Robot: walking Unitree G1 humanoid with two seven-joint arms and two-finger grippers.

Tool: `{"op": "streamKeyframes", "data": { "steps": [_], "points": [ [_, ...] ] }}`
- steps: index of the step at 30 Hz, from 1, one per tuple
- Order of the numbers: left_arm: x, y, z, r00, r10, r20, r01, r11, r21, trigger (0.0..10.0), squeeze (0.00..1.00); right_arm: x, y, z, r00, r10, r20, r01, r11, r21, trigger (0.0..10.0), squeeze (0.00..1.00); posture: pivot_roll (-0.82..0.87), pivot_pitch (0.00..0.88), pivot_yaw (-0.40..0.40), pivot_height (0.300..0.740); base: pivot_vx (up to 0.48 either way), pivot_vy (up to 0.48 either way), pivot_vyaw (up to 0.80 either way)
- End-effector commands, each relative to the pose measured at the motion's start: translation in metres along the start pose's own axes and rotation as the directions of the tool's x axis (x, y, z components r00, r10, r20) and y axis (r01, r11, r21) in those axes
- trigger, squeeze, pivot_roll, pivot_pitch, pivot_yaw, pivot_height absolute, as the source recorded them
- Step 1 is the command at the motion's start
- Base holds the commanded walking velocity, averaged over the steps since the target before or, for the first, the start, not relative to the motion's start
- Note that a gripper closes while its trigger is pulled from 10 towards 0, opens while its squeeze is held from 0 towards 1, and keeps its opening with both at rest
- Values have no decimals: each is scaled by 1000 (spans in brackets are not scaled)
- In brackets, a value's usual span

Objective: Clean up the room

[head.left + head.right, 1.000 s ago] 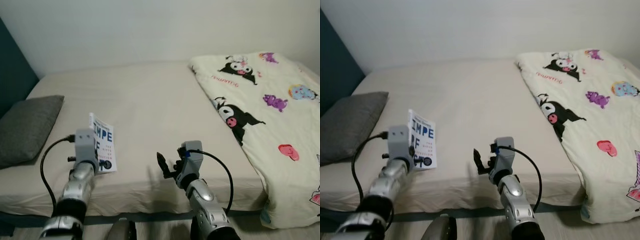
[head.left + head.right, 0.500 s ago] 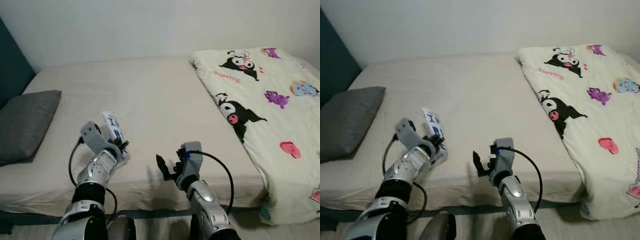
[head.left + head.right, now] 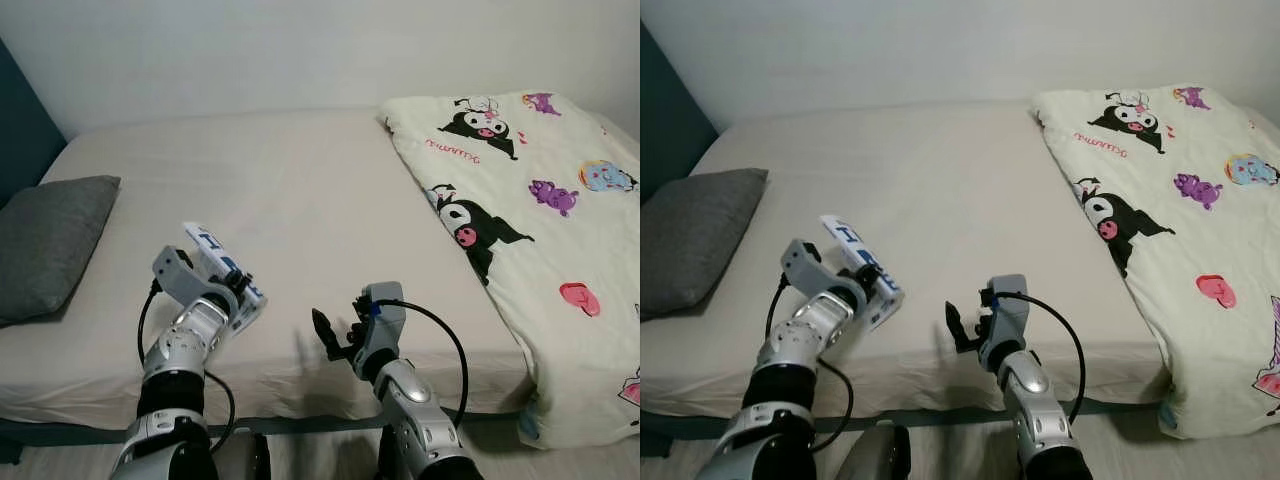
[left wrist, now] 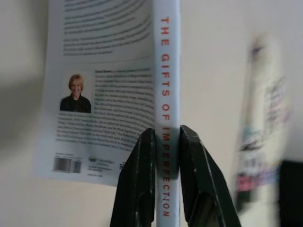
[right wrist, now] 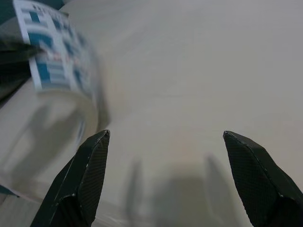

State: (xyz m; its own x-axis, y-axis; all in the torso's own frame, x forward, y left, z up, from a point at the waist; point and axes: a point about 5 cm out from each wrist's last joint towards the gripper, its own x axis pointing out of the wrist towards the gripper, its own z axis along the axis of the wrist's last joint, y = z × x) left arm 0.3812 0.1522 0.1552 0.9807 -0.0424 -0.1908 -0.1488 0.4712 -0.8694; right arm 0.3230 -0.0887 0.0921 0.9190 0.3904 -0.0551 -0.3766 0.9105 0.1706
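Over the bed's [image 3: 330, 200] near edge, I held the book [image 3: 222, 272] in my left gripper [image 4: 162, 182], its two black fingers pinched on the spine close to the bottom end. I judged it a light, thin paperback, stiff along the spine but floppy at the covers, and slick enough to swivel in so narrow a pinch; a hold nearer mid-spine would have steadied it. Red letters on the spine read THE GIFTS OF IMPERFECTION. On the back cover were small text I could not read, a portrait photo and a barcode. My right gripper [image 5: 165, 179] hung by the bed edge, right of the book, fingers spread wide with nothing between them.
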Motion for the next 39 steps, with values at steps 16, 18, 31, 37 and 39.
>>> {"op": "streamKeyframes", "data": {
  "steps": [16,18,31,37,39],
  "points": [
    [-11,42,33,942,171,288,-170,985,-30,10000,0,-3,1,-7,1000,9,-28,-9,1000,6,10000,0,92,280,27,616,0,0,0],
    [-14,56,26,932,220,289,-230,973,0,10000,0,-3,2,-8,1000,10,-30,-10,1000,5,10000,0,89,280,26,616,0,0,0],
    [-30,113,-21,838,512,189,-543,814,207,10000,0,-3,0,-8,999,6,-35,-6,1000,-3,10000,0,84,283,28,616,0,0,0],
    [-37,122,-26,782,585,214,-623,748,231,10000,0,-4,1,-8,999,20,-33,-19,1000,9,10000,0,86,283,27,616,0,0,0],
    [-40,125,-31,762,620,190,-647,740,184,10000,0,-7,11,-7,989,143,-27,-143,990,-10,10000,0,88,283,27,616,0,0,0]
  ]
}}
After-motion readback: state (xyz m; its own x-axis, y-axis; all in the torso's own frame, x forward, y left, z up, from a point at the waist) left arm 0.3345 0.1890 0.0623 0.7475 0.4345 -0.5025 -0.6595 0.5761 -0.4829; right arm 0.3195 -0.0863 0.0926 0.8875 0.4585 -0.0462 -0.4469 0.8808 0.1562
